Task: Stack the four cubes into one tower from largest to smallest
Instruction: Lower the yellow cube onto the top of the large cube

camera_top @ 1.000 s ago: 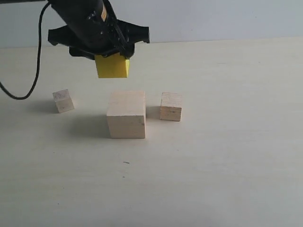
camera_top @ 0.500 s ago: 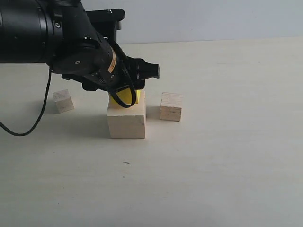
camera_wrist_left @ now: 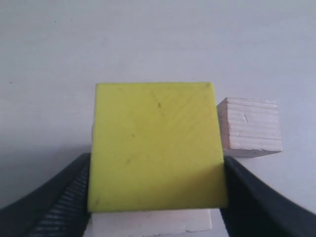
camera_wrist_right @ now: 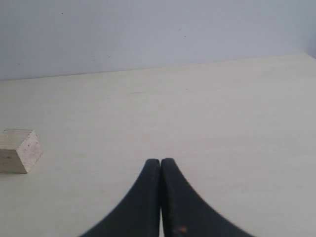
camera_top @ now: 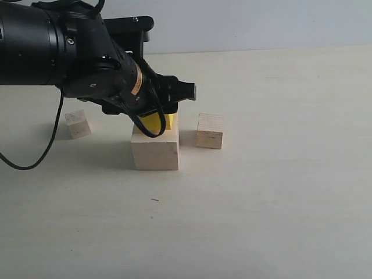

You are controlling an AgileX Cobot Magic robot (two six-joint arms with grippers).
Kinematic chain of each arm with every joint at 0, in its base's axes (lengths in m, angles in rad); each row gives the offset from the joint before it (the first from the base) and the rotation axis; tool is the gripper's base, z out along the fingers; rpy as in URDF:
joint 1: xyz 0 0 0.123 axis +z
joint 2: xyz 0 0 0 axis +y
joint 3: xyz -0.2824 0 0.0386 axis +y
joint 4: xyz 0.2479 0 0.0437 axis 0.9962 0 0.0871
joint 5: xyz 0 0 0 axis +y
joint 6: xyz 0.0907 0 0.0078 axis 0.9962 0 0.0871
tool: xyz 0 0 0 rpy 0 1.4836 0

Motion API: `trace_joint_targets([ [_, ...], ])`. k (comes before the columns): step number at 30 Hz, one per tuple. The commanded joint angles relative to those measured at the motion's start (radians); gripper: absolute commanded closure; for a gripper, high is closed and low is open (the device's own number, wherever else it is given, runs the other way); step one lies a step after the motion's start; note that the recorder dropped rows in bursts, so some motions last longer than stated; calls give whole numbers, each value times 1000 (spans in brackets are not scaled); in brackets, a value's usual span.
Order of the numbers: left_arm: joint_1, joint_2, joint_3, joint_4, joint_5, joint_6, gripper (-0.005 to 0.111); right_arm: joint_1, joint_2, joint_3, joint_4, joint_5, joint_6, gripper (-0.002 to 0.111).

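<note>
You will find nothing here that can be read. The only candidate is a small yellowish sticker (camera_top: 138,85) on the wrist of the black robot arm (camera_top: 70,58) in the exterior view, and whatever it carries is too small and blurred to make out. The few dark specks on the bright yellow cube (camera_wrist_left: 155,145) are scuffs, not characters.

Yellow cube (camera_top: 160,121) lower, now atop large cube (camera_top: 154,151).

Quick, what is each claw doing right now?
Left gripper: shut on the yellow cube.
Right gripper: shut, holding nothing.
</note>
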Motion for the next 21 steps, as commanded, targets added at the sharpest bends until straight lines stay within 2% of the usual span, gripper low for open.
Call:
trace_joint_targets([
  [1, -5, -11, 3, 8, 4, -6, 103, -7, -7, 4, -6, -6, -8, 108],
  [21, -5, 34, 3, -1, 39, -6, 103, -7, -7, 4, -6, -6, -8, 108],
])
